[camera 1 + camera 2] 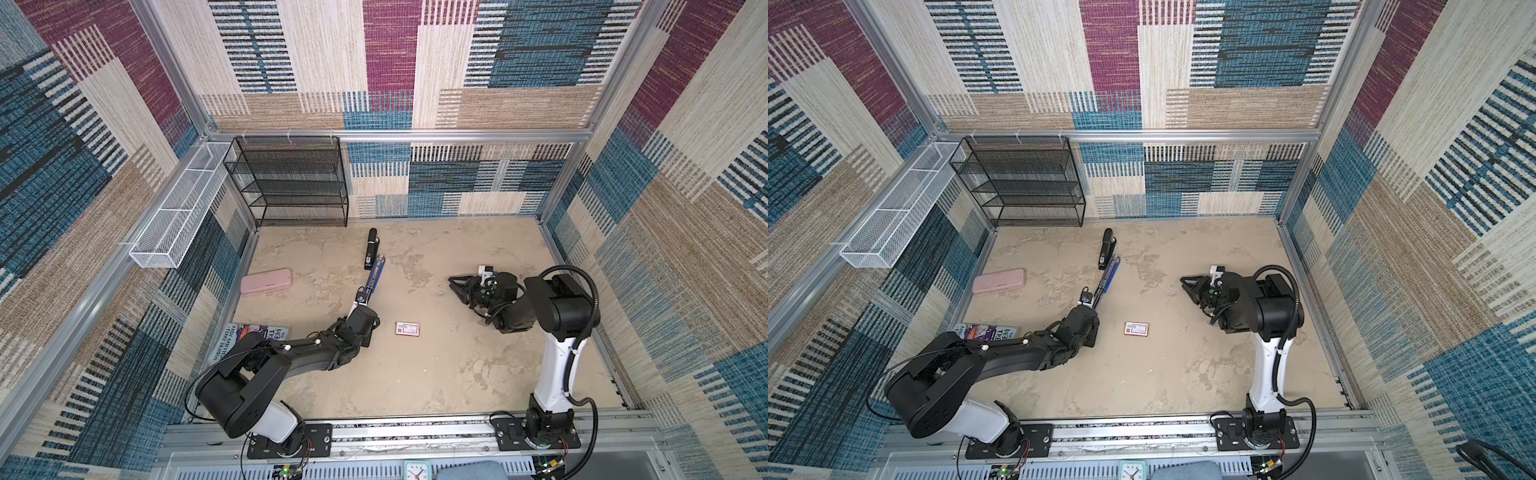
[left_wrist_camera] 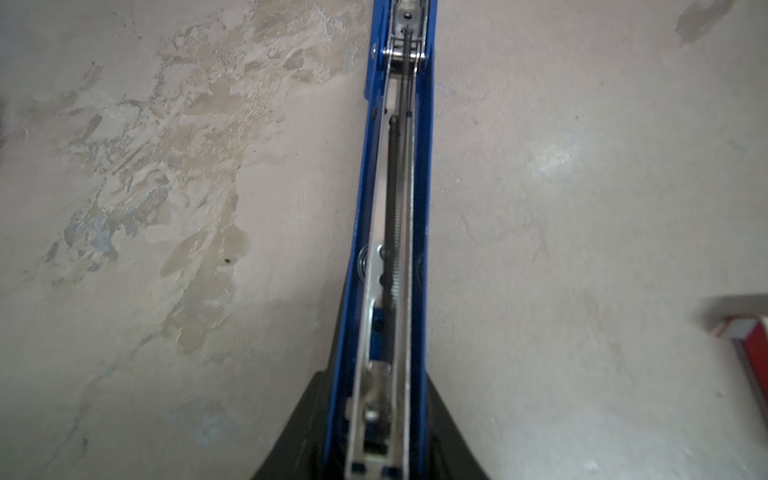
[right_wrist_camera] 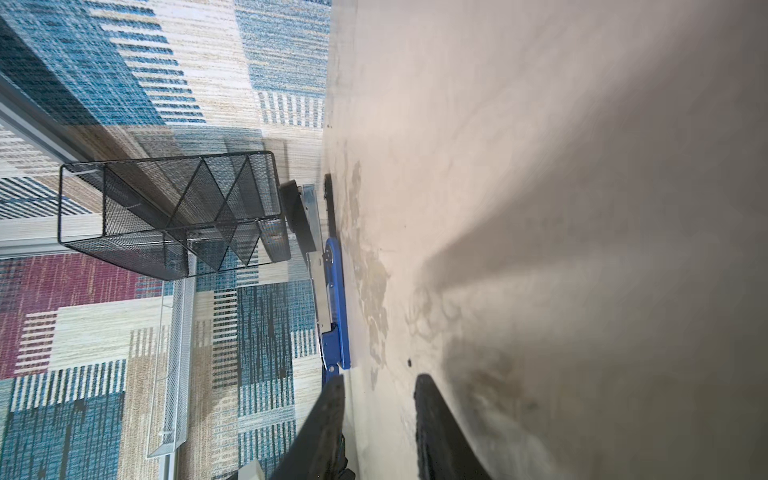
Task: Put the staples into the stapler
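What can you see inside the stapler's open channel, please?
A long dark spring and a silver pusher by the left gripper lie in the stapler; nothing else shows. The channel floor beneath them is bare.

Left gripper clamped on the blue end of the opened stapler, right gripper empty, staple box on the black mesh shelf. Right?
No. The staple box is not on the mesh shelf; it lies on the table between the arms, seen in both top views. Left gripper clamped on the blue end of the stapler and right gripper empty both hold.
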You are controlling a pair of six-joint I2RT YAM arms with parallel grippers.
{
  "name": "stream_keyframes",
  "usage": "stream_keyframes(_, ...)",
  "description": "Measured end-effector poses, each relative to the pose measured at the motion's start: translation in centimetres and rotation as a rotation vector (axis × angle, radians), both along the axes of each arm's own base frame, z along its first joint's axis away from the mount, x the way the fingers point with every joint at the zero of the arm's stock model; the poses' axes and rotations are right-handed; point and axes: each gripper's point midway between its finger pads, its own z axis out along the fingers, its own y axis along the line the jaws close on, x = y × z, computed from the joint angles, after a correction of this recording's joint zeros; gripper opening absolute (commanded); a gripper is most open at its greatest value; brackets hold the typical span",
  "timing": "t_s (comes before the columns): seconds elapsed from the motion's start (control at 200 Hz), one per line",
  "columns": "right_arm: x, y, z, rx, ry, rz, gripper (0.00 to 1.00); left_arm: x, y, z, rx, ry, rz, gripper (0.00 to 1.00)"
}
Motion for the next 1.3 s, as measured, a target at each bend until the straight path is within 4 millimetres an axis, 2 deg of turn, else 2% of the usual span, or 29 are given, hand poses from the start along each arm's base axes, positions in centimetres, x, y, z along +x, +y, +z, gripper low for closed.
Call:
stream_keyframes(0.185,-0.3,0.0,1.4,-0.039,-0.026,0.016,0.34,-0.8,-0.4,0.7,-0.040,0.018,-0.020,0.40)
stream_keyframes(0.371,-0.7,0.0,2.9,-0.095,-0.058,0.041,0.43,-1.7,-1.1,1.7,-0.094,0.031,-0.048,0.55)
stream_keyframes(0.551,-1.2,0.0,5.1,-0.170,-0.110,0.076,0.48,-2.3,-1.3,3.2,-0.139,0.027,-0.056,0.59)
stream_keyframes(0.721,-2.3,0.1,7.0,-0.266,-0.158,0.108,0.53,-2.4,-1.2,6.2,-0.184,-0.003,-0.039,0.80)
stream_keyframes(0.781,-2.9,0.3,7.7,-0.303,-0.180,0.122,0.53,-2.0,-1.4,7.5,-0.200,-0.018,-0.033,0.82)
stream_keyframes(0.881,-3.8,0.4,9.0,-0.363,-0.221,0.139,0.53,-0.4,-1.7,9.8,-0.222,-0.027,0.002,0.81)
stream_keyframes(0.957,-4.6,0.6,10.0,-0.400,-0.256,0.153,0.53,2.0,-1.7,11.2,-0.222,-0.018,0.042,0.81)
stream_keyframes(1.032,-5.6,1.1,10.9,-0.430,-0.288,0.170,0.53,4.4,-2.0,11.8,-0.228,0.006,0.067,0.81)
stream_keyframes(1.162,-7.6,2.2,11.7,-0.465,-0.331,0.210,0.54,8.3,-2.6,11.3,-0.222,0.080,0.101,0.81)
stream_keyframes(1.302,-9.5,2.1,11.1,-0.491,-0.327,0.219,0.54,12.4,-3.3,9.6,-0.209,0.152,0.125,0.80)
